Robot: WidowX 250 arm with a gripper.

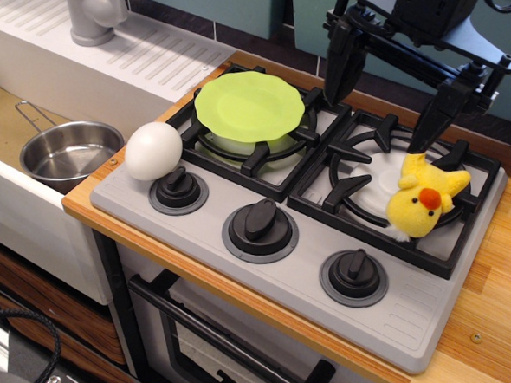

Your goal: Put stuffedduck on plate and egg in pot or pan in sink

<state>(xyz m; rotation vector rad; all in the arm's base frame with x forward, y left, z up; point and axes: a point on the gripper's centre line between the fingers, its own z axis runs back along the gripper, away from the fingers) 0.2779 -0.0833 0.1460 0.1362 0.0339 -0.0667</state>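
Gripper: my gripper [389, 100] hangs above the back of the stove, its two dark fingers spread wide apart, one over the gap between the burners, the other over the rear of the right burner. Nothing is between them.
Stuffedduck: the stuffedduck [426, 204] sits on the right burner grate [360, 176], toward its right front, beak facing the camera. It is below my right-hand finger and apart from it.
Plate: the plate [248, 106] rests on the left burner grate [266, 153], lime green, bare on top. It is near my other finger but not touching.
Egg: the egg [153, 150] stands on the grey stove top [387, 317] at its front left corner, just beside the leftmost knob [178, 189].
Pot or pan: the pot or pan [69, 154] sits inside the sink [9, 111], close against the stove edge, wire handle pointing away to the rear left. Its bowl looks empty.
Sink surroundings: the ribbed drainboard [151, 51] and grey tap [93, 8] lie behind the basin.
Knobs: three dark knobs run along the stove front.
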